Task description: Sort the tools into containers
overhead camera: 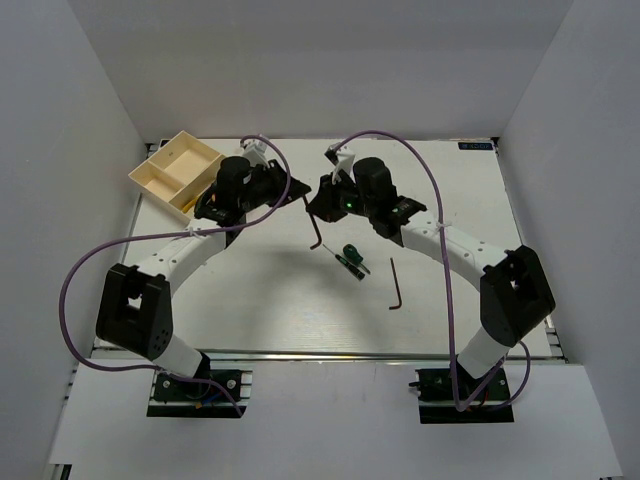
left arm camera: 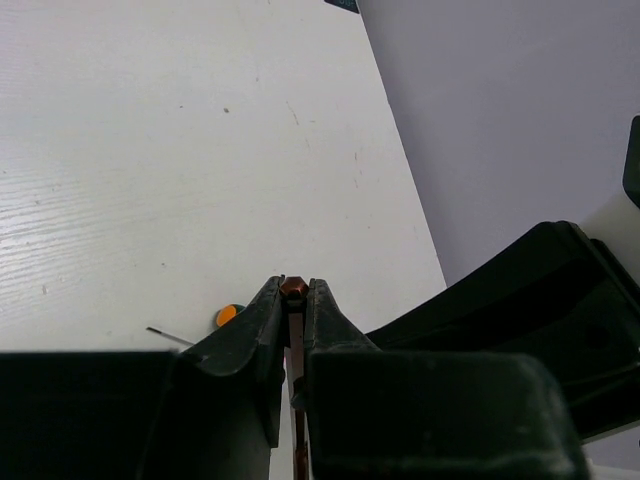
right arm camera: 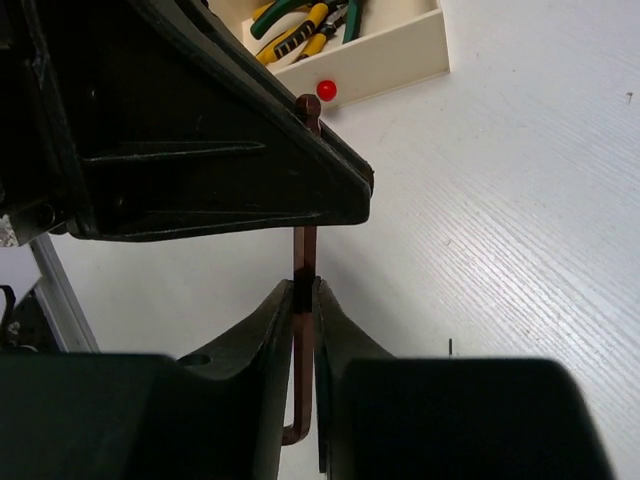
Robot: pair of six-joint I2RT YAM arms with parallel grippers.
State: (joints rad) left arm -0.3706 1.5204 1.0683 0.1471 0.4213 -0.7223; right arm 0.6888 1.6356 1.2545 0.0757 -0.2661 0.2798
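Tray (overhead camera: 160,180) far left on table (overhead camera: 460,200): green and yellow pliers (right arm camera: 300,30) in one compartment. Hex key (right arm camera: 304,250) off the surface, left gripper (left arm camera: 293,298) and right gripper (right arm camera: 304,292) both clamped on it

A robotics lab test cell: plain white panel walls (overhead camera: 80,150) box in a white table (overhead camera: 450,200) edged with aluminium rail (overhead camera: 330,353). A black-and-white left arm (overhead camera: 175,255) and right arm (overhead camera: 460,250) are bolted there, trailing purple cables (overhead camera: 68,290).
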